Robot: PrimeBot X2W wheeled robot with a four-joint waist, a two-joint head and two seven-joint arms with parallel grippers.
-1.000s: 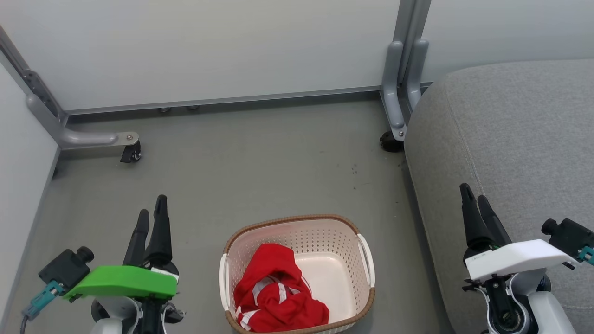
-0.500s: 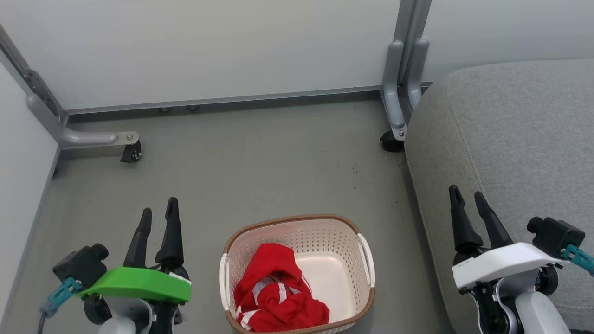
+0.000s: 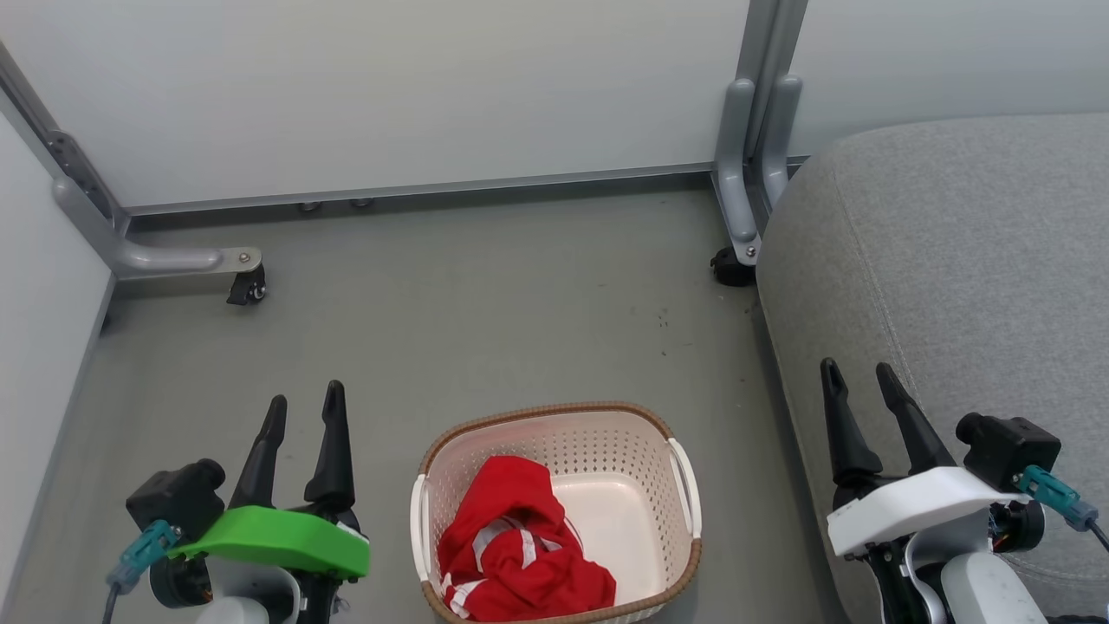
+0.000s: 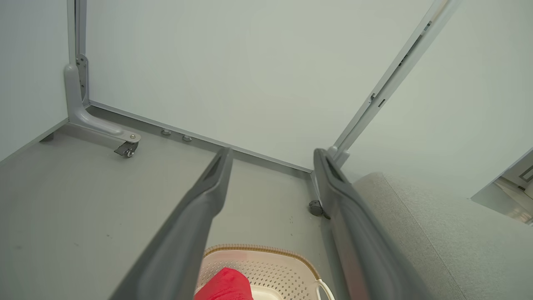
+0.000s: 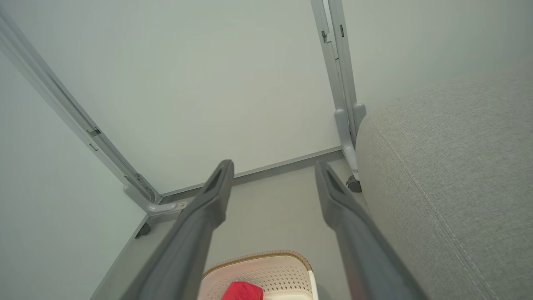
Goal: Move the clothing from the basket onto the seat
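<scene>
Head view: clothing [image 3: 520, 546] bunched in left half of basket [image 3: 606, 451], on floor [image 3: 476, 329] near seat [image 3: 953, 260]. Left gripper [image 3: 305, 394] & right gripper [image 3: 857, 367]: jaws parted, empty. L wrist: jaws apart, basket low between. R wrist: same.

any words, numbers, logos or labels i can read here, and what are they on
No text can be read in these views.
The red clothing lies crumpled in the basket: white stripes face up, but no lettering can be made out.
The grey seat carries no label or print on the part in view.
</scene>
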